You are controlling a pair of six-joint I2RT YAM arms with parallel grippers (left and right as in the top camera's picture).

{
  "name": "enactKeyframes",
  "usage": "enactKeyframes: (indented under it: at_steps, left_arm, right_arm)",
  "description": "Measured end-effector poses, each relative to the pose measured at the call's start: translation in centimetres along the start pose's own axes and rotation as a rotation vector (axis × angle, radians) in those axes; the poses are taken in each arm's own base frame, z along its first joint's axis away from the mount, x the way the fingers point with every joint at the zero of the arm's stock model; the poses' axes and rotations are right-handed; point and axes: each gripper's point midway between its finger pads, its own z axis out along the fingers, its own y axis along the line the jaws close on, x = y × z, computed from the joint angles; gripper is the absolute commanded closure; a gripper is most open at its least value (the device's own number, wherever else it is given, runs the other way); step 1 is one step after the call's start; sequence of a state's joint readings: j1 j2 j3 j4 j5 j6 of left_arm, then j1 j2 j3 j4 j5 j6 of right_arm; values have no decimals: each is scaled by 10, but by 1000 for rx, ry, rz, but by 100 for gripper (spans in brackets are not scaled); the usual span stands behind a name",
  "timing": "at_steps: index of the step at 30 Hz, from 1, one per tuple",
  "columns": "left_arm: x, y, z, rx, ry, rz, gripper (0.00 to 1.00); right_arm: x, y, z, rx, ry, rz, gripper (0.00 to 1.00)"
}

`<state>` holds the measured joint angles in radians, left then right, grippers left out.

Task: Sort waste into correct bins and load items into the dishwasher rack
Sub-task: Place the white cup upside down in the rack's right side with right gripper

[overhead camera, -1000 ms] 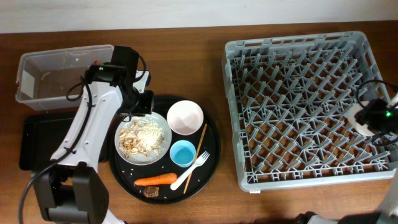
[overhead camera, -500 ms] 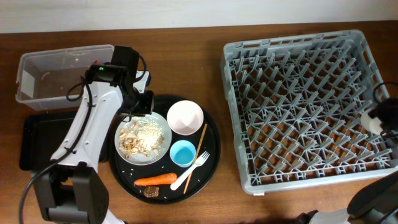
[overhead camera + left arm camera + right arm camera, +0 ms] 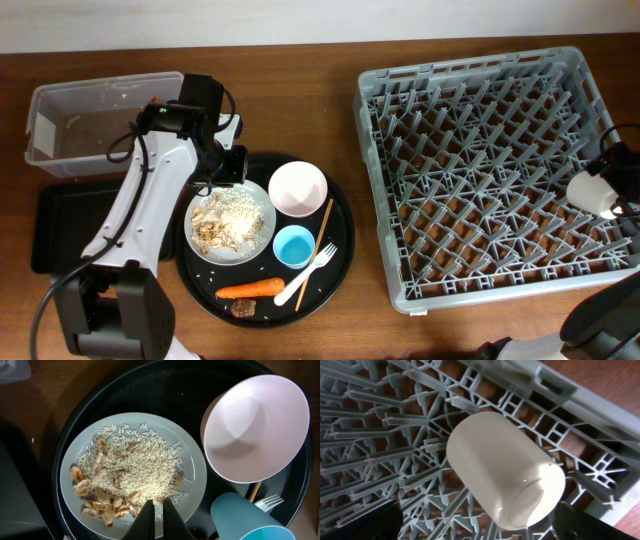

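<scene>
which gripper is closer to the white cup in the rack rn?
Right. The right gripper sits over the white cup lying in the dishwasher rack; the left gripper is across the table, above the white plate.

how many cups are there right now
2. One white cup lies in the grey rack near its right edge; one light blue cup stands on the round black tray, below the pink bowl. None seem hidden.
</scene>
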<state>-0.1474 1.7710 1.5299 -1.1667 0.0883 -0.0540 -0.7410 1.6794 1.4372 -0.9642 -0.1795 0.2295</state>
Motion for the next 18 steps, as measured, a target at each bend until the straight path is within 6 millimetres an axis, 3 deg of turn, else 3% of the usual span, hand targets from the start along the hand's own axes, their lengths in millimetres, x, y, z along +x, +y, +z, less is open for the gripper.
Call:
enactKeyframes:
  at_steps: [7, 10, 18]
  left_arm:
    - [0, 0, 0, 0, 0, 0, 92]
    - [0, 0, 0, 0, 0, 0, 92]
    - [0, 0, 0, 0, 0, 0, 92]
  right_arm:
    - [6, 4, 0, -27, 27, 3, 1]
    - [20, -7, -1, 33, 80, 31, 1]
    - [17, -33, -4, 185, 49, 91, 1]
